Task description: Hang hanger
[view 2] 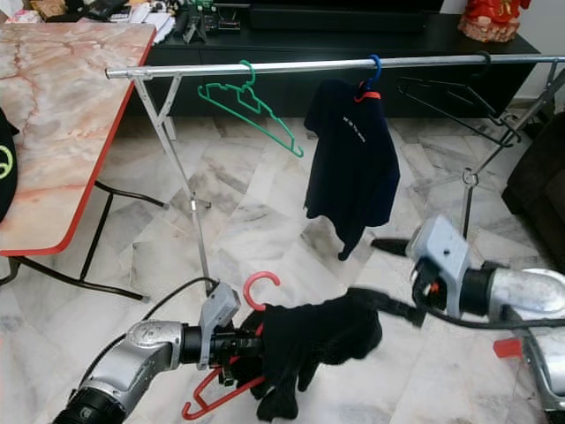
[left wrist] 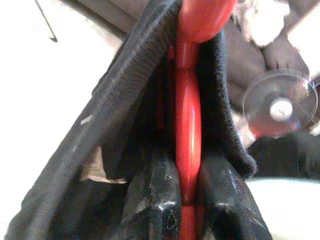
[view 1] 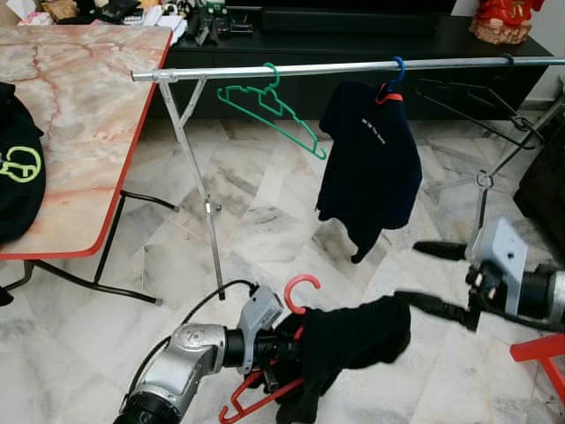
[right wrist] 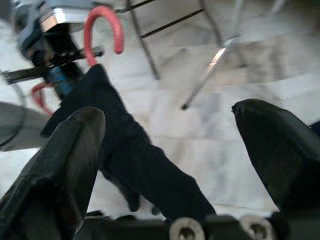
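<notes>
1. The left gripper (left wrist: 187, 200), low over the marble floor (view 1: 265, 212), has its fingers clamped on a red hanger (view 1: 300, 291) draped with a black garment (view 1: 353, 340).
2. The right gripper (view 1: 424, 278), fingers spread apart, touches the garment's edge.
3. The clothes rail (view 1: 335, 68) stands above, well apart.

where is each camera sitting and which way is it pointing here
Left eye view: on the head, looking forward and down at the clothes rail and floor, both silver arms showing.
Right eye view: its stereo twin, same scene, sharing the red hanger.
Left wrist view: along the left gripper, shut on the hanger inside the black garment.
Right wrist view: along the open right gripper toward the garment, the hanger's hook and the left arm.
</notes>
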Controlling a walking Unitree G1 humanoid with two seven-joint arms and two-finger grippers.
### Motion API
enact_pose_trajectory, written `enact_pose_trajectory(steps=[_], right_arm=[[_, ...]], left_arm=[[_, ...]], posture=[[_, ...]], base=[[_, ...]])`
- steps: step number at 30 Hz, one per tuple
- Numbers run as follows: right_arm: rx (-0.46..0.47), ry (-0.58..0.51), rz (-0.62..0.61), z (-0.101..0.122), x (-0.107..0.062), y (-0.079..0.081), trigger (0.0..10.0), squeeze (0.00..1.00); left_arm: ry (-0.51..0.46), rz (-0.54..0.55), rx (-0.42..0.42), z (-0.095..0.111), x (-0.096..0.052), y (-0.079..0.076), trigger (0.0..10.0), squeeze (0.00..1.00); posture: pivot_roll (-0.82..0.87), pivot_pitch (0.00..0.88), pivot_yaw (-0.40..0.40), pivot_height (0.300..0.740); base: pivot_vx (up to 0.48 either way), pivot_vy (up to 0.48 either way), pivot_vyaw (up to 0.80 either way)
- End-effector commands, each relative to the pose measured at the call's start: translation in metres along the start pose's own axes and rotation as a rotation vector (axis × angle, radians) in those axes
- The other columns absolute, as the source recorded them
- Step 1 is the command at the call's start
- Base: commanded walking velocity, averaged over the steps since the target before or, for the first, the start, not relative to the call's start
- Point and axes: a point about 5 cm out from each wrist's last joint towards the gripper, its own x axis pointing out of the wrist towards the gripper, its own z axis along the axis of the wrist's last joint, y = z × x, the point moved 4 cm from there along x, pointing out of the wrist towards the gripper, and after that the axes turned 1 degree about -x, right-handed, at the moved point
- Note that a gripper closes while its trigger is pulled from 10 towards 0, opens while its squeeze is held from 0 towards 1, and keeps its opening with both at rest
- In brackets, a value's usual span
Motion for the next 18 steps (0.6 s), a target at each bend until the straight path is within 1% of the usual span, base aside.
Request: enact_pose_trajectory(steps=[1, 2, 3, 5, 6, 7, 9, 11, 12, 14, 15, 16, 18], right_arm=[[0.009, 0.037, 0.037, -0.009, 0.0, 0.001, 10.0, 1.0], [0.009, 0.083, 0.124, -0.021, 0.001, 0.008, 10.0, 1.0], [0.009, 0.083, 0.124, -0.021, 0.001, 0.008, 10.0, 1.0], [0.003, 0.16, 0.162, -0.039, 0.004, 0.009, 10.0, 1.0], [0.003, 0.16, 0.162, -0.039, 0.004, 0.009, 10.0, 1.0], [0.0, 0.17, 0.182, -0.044, 0.006, 0.009, 10.0, 1.0], [0.001, 0.141, 0.231, -0.043, 0.015, 0.013, 10.0, 1.0], [0.023, 0.07, 0.285, -0.035, 0.022, 0.019, 10.0, 1.0], [0.041, 0.056, 0.29, -0.034, 0.024, 0.019, 10.0, 1.0], [0.026, 0.057, 0.316, -0.036, 0.027, 0.022, 10.0, 1.0], [0.022, 0.068, 0.336, -0.038, 0.027, 0.024, 10.0, 0.82], [0.021, 0.075, 0.349, -0.04, 0.026, 0.025, 10.0, 0.0], [0.026, 0.075, 0.354, -0.042, 0.029, 0.025, 10.0, 0.0]], left_arm=[[0.017, -0.06, 0.076, 0.008, 0.004, -0.007, 10.0, 0.0], [0.023, -0.087, 0.11, 0.014, 0.006, -0.01, 10.0, 0.0], [0.023, -0.087, 0.11, 0.014, 0.006, -0.01, 10.0, 0.0], [0.018, -0.099, 0.139, 0.02, 0.011, -0.011, 10.0, 0.0], [0.018, -0.099, 0.139, 0.02, 0.011, -0.011, 10.0, 0.0], [0.03, -0.113, 0.168, 0.023, 0.013, -0.012, 10.0, 0.0], [0.037, -0.15, 0.209, 0.028, 0.017, -0.017, 10.0, 0.0], [0.049, -0.186, 0.23, 0.03, 0.02, -0.022, 10.0, 0.0], [0.054, -0.198, 0.24, 0.03, 0.021, -0.024, 10.0, 0.0], [0.071, -0.211, 0.253, 0.027, 0.023, -0.026, 10.0, 0.0], [0.074, -0.217, 0.256, 0.027, 0.023, -0.027, 10.0, 0.0], [0.075, -0.221, 0.258, 0.027, 0.023, -0.028, 10.0, 0.0], [0.076, -0.232, 0.263, 0.028, 0.024, -0.029, 10.0, 0.0]], posture=[[-0.16, 0.205, -0.056, 0.74], [-0.16, 0.207, -0.06, 0.74], [-0.16, 0.207, -0.06, 0.74], [-0.15, 0.202, -0.06, 0.74], [-0.15, 0.202, -0.06, 0.74], [-0.15, 0.203, -0.058, 0.74], [-0.14, 0.2, -0.056, 0.74], [-0.13, 0.199, -0.053, 0.74], [-0.13, 0.199, -0.053, 0.74], [-0.13, 0.199, -0.053, 0.74], [-0.13, 0.192, -0.049, 0.74], [-0.13, 0.192, -0.049, 0.74], [-0.12, 0.187, -0.046, 0.74]], base=[[0.0, 0.0, 0.0], [0.0, 0.0, 0.0], [0.0, 0.0, 0.0], [0.0, 0.0, 0.0], [0.0, 0.0, 0.0], [0.0, 0.0, 0.0], [0.0, 0.0, 0.0], [0.0, 0.0, 0.0], [0.0, 0.0, 0.0], [0.0, 0.0, 0.0], [0.0, 0.0, 0.0], [0.0, 0.0, 0.0], [0.0, 0.0, 0.0]])
